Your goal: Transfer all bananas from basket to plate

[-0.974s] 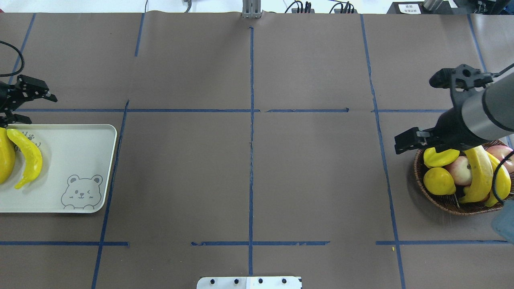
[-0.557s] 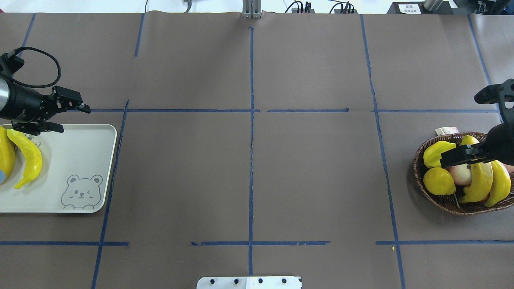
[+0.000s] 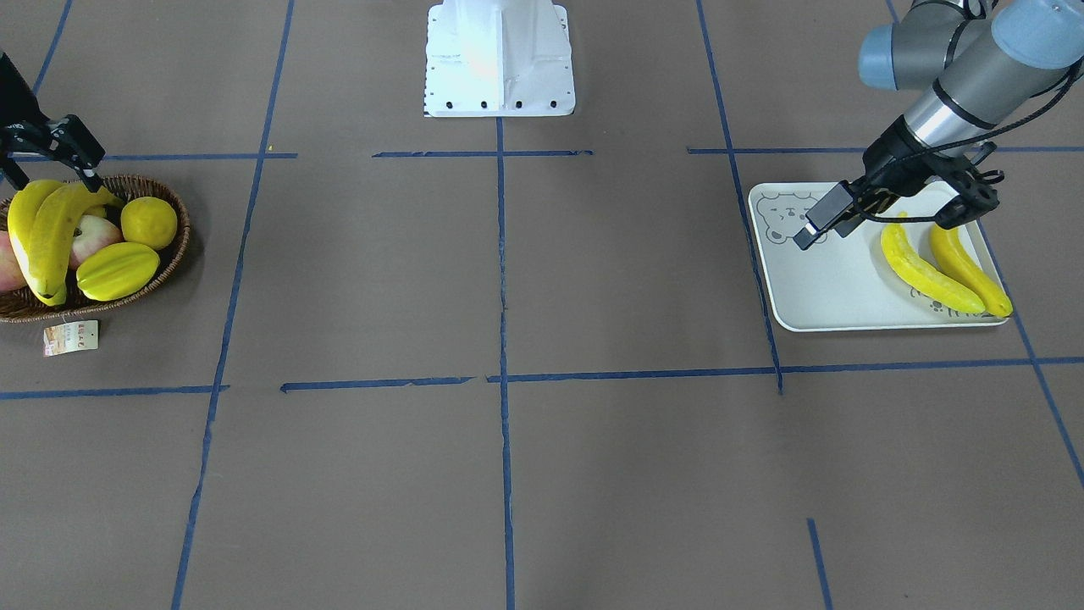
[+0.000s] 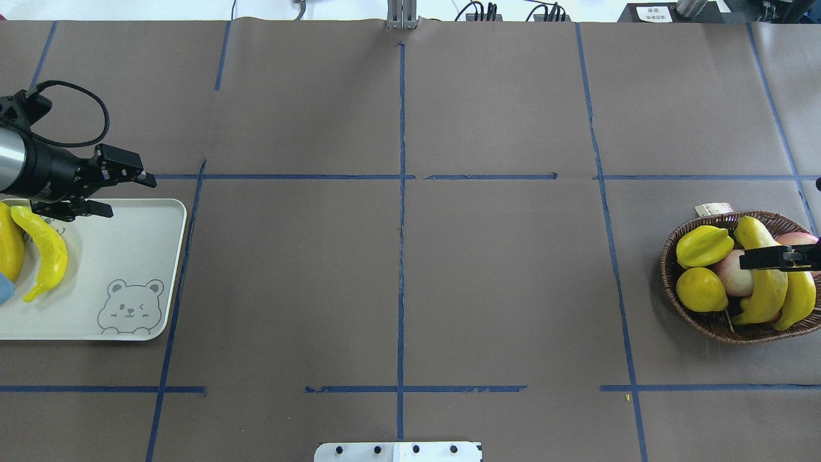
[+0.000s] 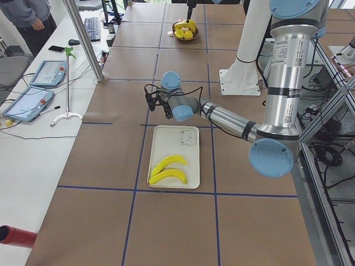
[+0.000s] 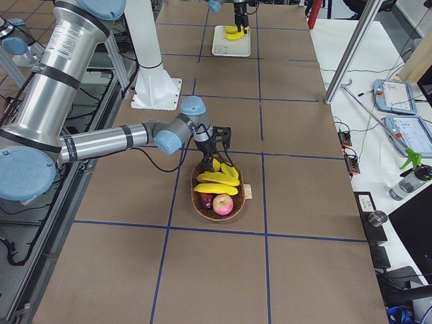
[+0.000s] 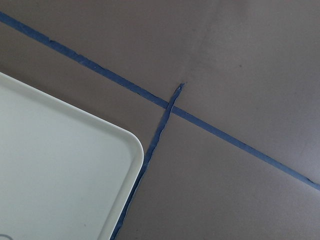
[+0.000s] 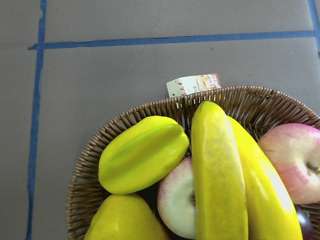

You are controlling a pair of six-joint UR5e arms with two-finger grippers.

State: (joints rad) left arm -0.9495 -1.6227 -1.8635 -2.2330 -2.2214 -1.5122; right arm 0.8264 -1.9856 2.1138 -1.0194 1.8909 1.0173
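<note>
You've got two bananas (image 3: 927, 267) on the plate (image 3: 813, 288) at the left end of the worktop (image 4: 500, 289), left gripper (image 4: 131, 196) jaws open, empty, above its far edge. The other two bananas (image 4: 770, 289) sit in the basket (image 4: 712, 324) under the right gripper (image 4: 763, 258); those jaws are open, empty too.

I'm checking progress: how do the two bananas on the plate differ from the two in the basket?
The bananas on the plate lie flat, side by side, alone; the bananas in the basket lean on apples among other fruit. Those on the plate are delivered; those in the basket are not yet moved. All are yellow and curved.
</note>
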